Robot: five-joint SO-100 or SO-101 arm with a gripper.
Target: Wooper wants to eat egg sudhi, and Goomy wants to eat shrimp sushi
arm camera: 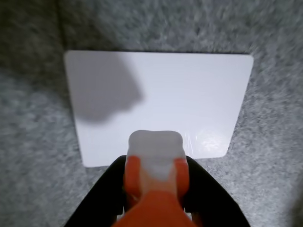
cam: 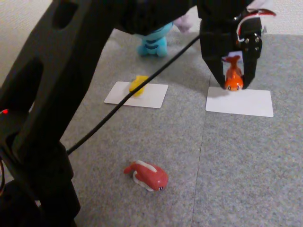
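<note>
My gripper (cam: pixel 233 85) is shut on the orange shrimp sushi (cam: pixel 233 75) and holds it head down just above the back edge of the right white card (cam: pixel 246 103). In the wrist view the shrimp sushi (arm camera: pixel 156 189) sits between the black fingers (arm camera: pixel 208 189), over the white card (arm camera: pixel 189 94). The yellow egg sudhi (cam: pixel 138 85) lies on the left white card (cam: pixel 147 97). Behind it stands blue Wooper (cam: pixel 154 43), partly hidden by my arm. A bit of pale lilac Goomy (cam: pixel 183 22) shows at the back.
A red-pink sushi toy (cam: pixel 147 175) with a white stripe lies on the grey carpet (cam: pixel 236 161) in the front middle. My black arm (cam: pixel 52 94) and its cable (cam: pixel 142 85) cross the left side of the fixed view.
</note>
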